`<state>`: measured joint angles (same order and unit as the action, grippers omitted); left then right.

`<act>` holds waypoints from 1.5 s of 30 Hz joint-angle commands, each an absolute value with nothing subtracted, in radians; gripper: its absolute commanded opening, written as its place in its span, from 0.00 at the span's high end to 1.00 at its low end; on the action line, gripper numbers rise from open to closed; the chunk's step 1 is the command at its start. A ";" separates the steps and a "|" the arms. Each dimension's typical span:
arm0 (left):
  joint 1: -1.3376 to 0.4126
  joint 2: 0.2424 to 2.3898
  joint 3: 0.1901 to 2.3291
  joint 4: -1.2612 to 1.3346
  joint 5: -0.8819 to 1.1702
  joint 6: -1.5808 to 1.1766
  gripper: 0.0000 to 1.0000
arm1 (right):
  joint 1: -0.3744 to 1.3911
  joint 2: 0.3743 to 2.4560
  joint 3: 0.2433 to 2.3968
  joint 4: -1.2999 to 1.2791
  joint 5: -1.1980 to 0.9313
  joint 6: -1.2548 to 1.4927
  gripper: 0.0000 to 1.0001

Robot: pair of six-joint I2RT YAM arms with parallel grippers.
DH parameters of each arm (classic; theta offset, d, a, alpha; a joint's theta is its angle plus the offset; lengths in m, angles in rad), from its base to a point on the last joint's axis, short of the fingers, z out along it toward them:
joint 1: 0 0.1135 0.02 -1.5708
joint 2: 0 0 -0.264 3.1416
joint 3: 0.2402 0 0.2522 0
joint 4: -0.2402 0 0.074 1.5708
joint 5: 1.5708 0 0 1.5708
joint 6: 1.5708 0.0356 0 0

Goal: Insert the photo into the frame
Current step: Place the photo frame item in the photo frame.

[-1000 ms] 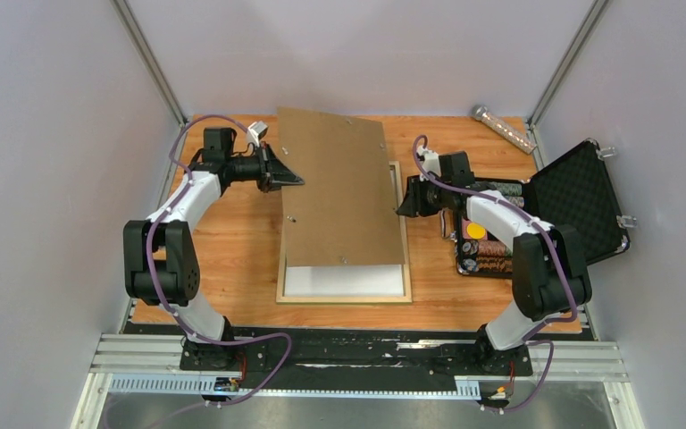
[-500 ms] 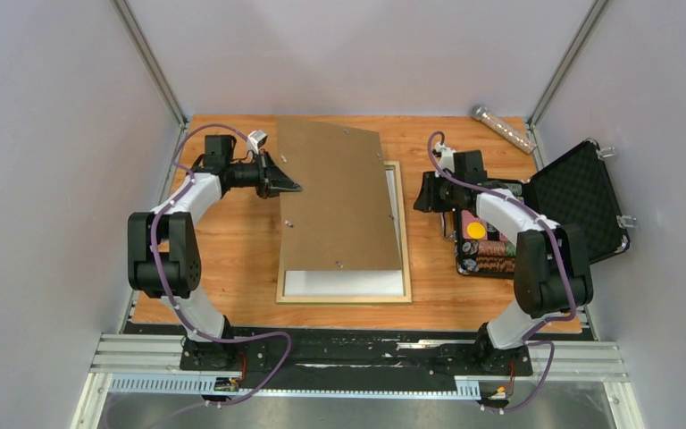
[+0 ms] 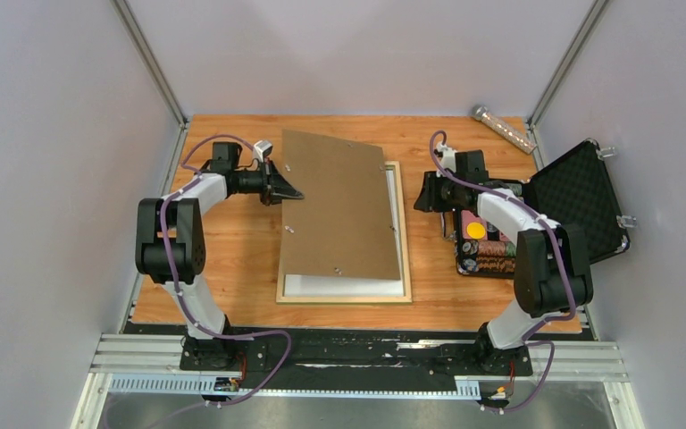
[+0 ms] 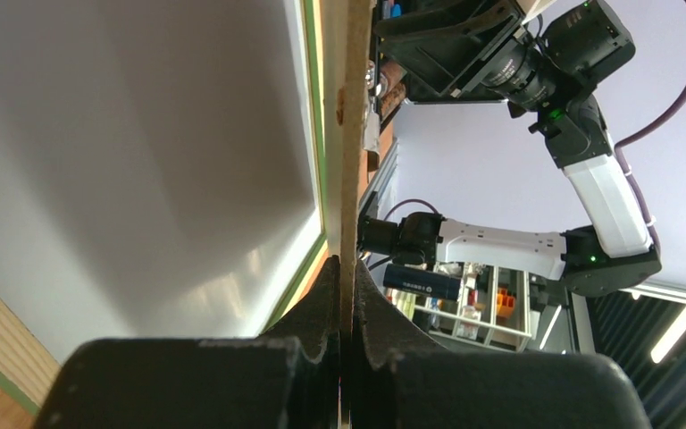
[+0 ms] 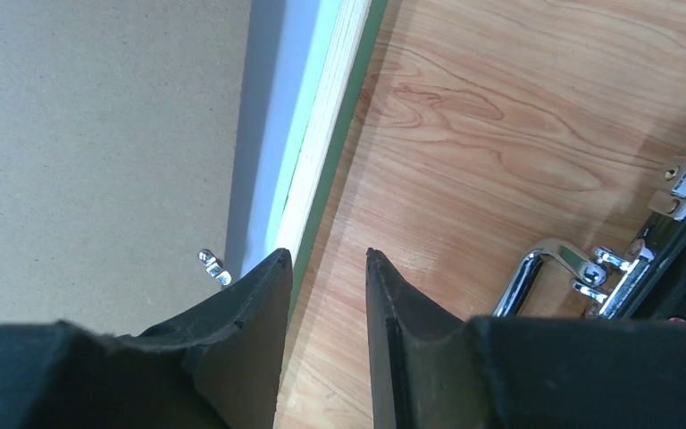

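The frame (image 3: 348,298) lies back side up at the table's middle, its pale wood rails showing. Inside it lies the photo (image 3: 344,286), white back up, seen as a strip at the near end and along the right. A brown backing board (image 3: 339,210) lies tilted over both, its left edge raised. My left gripper (image 3: 293,194) is shut on that edge; in the left wrist view the board (image 4: 350,134) stands edge-on between the jaws of the left gripper (image 4: 348,264), with the photo (image 4: 143,161) below. My right gripper (image 5: 326,254) is open and holds nothing, just beside the frame's right rail (image 5: 326,134).
An open black case (image 3: 581,197) with poker chips and cards stands at the right, its chrome handle (image 5: 545,268) close to my right gripper (image 3: 422,192). A silver tube (image 3: 503,128) lies at the back right corner. Grey walls close in three sides.
The left gripper has come nearer and lower with the board, which now covers more of the white photo back. The right gripper drew back to the right, off the board's edge.
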<state>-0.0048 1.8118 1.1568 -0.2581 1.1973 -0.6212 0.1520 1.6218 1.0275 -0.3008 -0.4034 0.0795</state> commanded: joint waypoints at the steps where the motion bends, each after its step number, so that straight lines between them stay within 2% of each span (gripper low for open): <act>1: -0.003 1.816 1.196 -0.225 1.295 -0.596 1.00 | 0.168 1.654 1.041 -0.275 -0.426 0.092 0.65; 27: -0.038 1.846 1.161 -0.086 1.336 -0.705 1.00 | 0.181 1.706 1.045 -0.285 -0.435 0.091 0.66; 45: -0.042 1.803 1.136 -0.171 1.316 -0.636 1.00 | 0.180 1.699 1.043 -0.287 -0.418 0.080 0.67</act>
